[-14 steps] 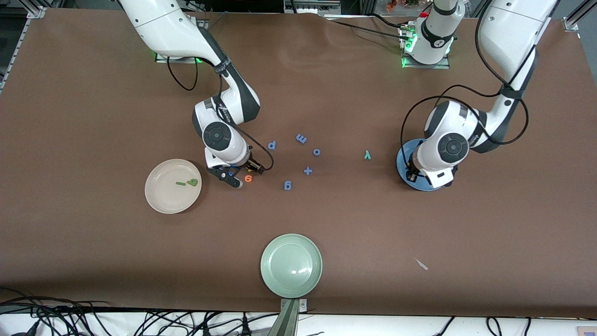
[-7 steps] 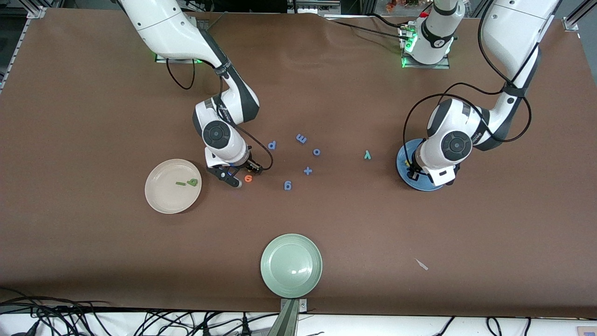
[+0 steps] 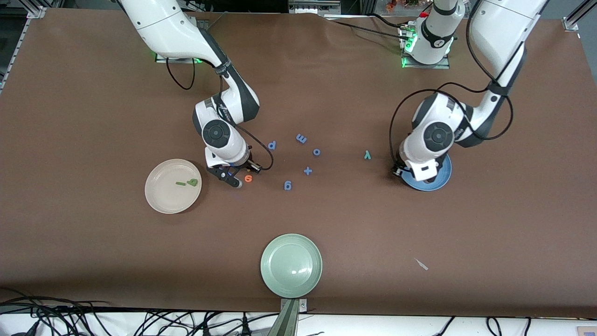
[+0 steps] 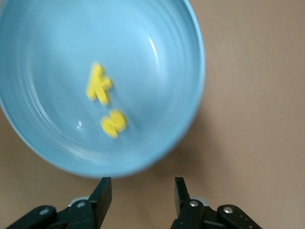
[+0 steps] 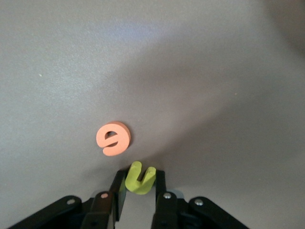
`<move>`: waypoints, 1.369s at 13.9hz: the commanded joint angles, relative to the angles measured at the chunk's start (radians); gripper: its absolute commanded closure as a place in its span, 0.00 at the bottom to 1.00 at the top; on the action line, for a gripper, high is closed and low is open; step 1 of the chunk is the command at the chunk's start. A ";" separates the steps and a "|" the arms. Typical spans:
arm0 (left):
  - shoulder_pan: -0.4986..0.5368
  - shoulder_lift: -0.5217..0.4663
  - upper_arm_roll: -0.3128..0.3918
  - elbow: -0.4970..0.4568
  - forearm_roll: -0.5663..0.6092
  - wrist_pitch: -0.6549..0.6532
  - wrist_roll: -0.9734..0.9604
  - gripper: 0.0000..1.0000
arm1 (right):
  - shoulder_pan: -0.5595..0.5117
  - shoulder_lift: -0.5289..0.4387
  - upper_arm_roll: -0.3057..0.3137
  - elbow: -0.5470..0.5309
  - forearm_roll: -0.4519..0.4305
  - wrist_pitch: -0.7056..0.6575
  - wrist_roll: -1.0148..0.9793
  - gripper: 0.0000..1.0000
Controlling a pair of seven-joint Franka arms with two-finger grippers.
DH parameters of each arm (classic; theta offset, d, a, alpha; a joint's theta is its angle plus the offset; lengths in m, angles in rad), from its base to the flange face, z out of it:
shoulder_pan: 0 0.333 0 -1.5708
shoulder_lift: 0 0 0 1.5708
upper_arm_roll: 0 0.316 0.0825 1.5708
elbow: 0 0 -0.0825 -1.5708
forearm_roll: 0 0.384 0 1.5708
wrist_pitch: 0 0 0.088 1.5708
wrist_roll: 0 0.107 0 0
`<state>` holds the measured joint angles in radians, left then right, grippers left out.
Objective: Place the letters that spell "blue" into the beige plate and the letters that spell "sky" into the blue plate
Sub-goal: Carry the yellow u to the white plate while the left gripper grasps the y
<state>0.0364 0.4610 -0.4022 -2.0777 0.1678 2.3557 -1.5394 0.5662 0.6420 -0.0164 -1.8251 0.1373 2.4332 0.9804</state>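
Right gripper sits low over the table just beside the orange e, between the beige plate and the cluster of blue letters. From the front I see the dark green b and dark green l lying in the beige plate, toward the side facing the gripper. Teal y lies on the table mid-way along, near the blue plate, toward the left arm's end. Left gripper hangs at that plate's rim on the y's side. Pale green plate sits at the table edge nearest the front camera.

Left wrist view: I read the left gripper as open, nothing between its fingers, over bare table just off the blue plate. Yellow k and yellow s lie inside, close together.

Right wrist view: right gripper has its fingers closed in on the yellow u, which stands pinched between them. Orange e lies flat on the table just beside it, not touching.
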 commanded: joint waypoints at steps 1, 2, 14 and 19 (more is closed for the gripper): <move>-0.001 -0.024 -0.049 -0.036 0.096 0.040 0.036 0.39 | -0.003 -0.019 -0.029 0.023 -0.010 -0.054 -0.050 0.87; -0.001 -0.019 -0.067 -0.038 0.102 0.039 0.080 0.41 | -0.005 -0.031 -0.045 0.032 -0.008 -0.095 -0.090 0.87; 0.016 0.048 -0.099 -0.045 0.113 0.140 0.542 0.43 | -0.012 -0.131 -0.364 -0.014 0.013 -0.353 -0.723 0.86; 0.005 0.050 -0.109 -0.048 0.110 0.158 0.547 0.44 | -0.014 -0.179 -0.364 -0.123 0.050 -0.266 -0.726 0.66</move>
<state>0.0360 0.5149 -0.5042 -2.1195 0.2623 2.5039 -1.0122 0.5490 0.5116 -0.3825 -1.8955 0.1641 2.1395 0.2743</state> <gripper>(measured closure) 0.436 0.709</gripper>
